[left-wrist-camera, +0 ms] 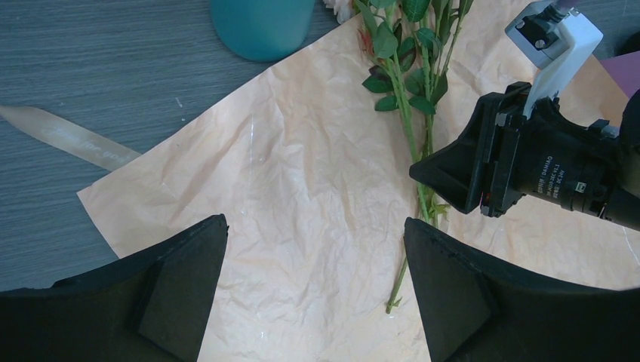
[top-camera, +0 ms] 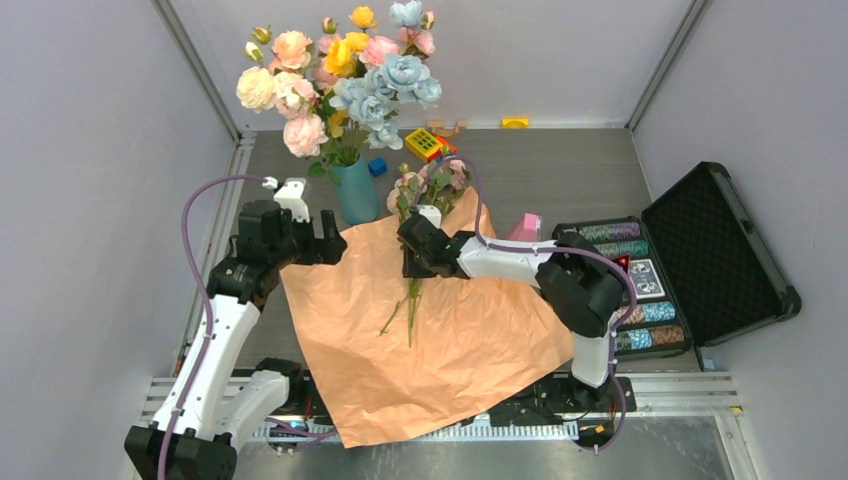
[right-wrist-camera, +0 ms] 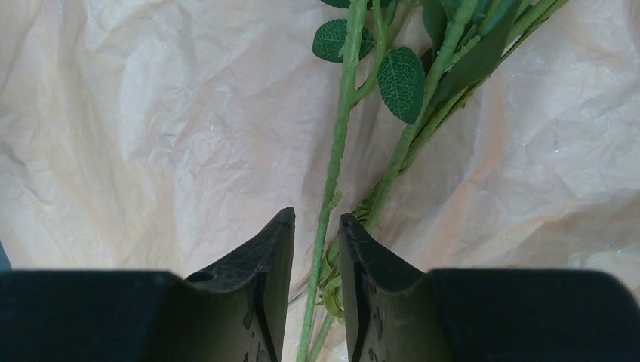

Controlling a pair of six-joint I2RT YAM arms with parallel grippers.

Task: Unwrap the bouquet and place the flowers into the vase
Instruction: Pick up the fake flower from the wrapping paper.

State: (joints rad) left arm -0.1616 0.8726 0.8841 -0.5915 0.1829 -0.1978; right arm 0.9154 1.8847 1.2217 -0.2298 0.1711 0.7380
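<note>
Right gripper [top-camera: 413, 262], top view: it sits low over the flowers [top-camera: 412, 300] at the middle of the flattened kraft paper [top-camera: 450, 340]. The stems' long axis runs near to far, with the blooms at the far end beside the vase [top-camera: 356, 195]. The vase stands far and left of this gripper and already carries a large bunch. The left gripper [top-camera: 328, 247] hangs nearer the vase but is clear of the stems. A pink box [top-camera: 524, 228] and an open chip case [top-camera: 700, 260] lie to the right.

Left wrist view: the left gripper [left-wrist-camera: 315, 226] is spread wide and holds nothing, above bare kraft paper [left-wrist-camera: 302, 173]. The vase [left-wrist-camera: 260, 26] base shows at the far edge. The flowers [left-wrist-camera: 411, 113] pass under the right gripper [left-wrist-camera: 434, 181], whose motor label reads "DAMIAO" and "24V". A tan ribbon [left-wrist-camera: 72, 139] on the table carries cursive print, apparently "for you".

Right wrist view: the right gripper [right-wrist-camera: 317, 226] has its 2 fingers narrowly parted and straddling the flowers [right-wrist-camera: 340, 136]. 1 stem runs straight up the gap and others crowd the right finger. Slivers of kraft paper [right-wrist-camera: 151, 151] show beside the stem, so no firm pinch is confirmed.

Judgement: the right arm is placed to take the stems, and the carry would go far-left to the vase.
</note>
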